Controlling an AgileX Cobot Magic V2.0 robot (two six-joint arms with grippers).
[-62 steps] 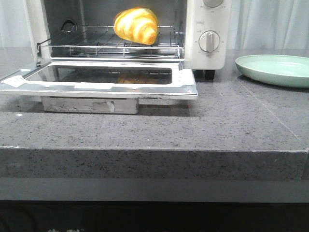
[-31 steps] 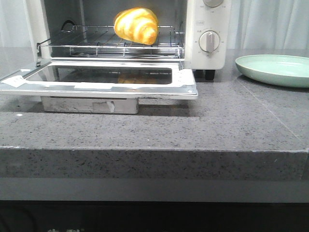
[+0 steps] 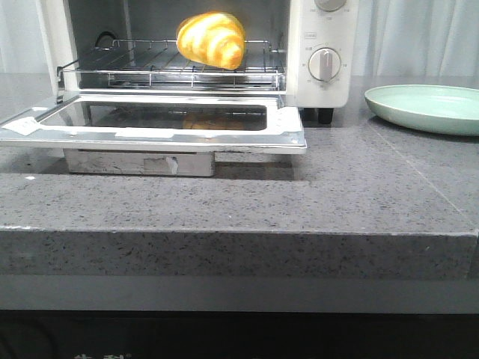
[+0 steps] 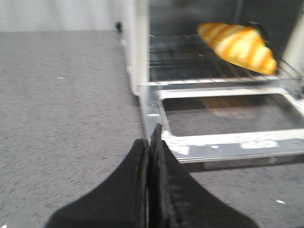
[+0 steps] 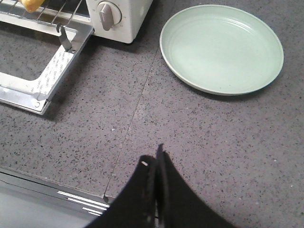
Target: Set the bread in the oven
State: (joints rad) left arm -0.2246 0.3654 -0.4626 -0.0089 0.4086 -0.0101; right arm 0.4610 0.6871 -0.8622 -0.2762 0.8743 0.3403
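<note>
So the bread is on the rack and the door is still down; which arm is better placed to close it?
Probably the left. The left gripper, shut and empty, sits at the open oven door, with the bread just beyond. The right gripper, also shut, is over bare counter nearer the green plate.

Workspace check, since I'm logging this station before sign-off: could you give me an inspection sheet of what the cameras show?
Surface: grey speckled counter, nothing spilled.
Job's things: bread sits on the wire rack inside the white oven; oven door hangs fully open.
Clutter: one bare pale green plate beside the oven.
Grippers: left pincer shut, holding nothing, near the door's corner; right pincer shut, holding nothing, over bare counter.
Cables: nothing seen.
Surroundings: pale curtain behind.
</note>
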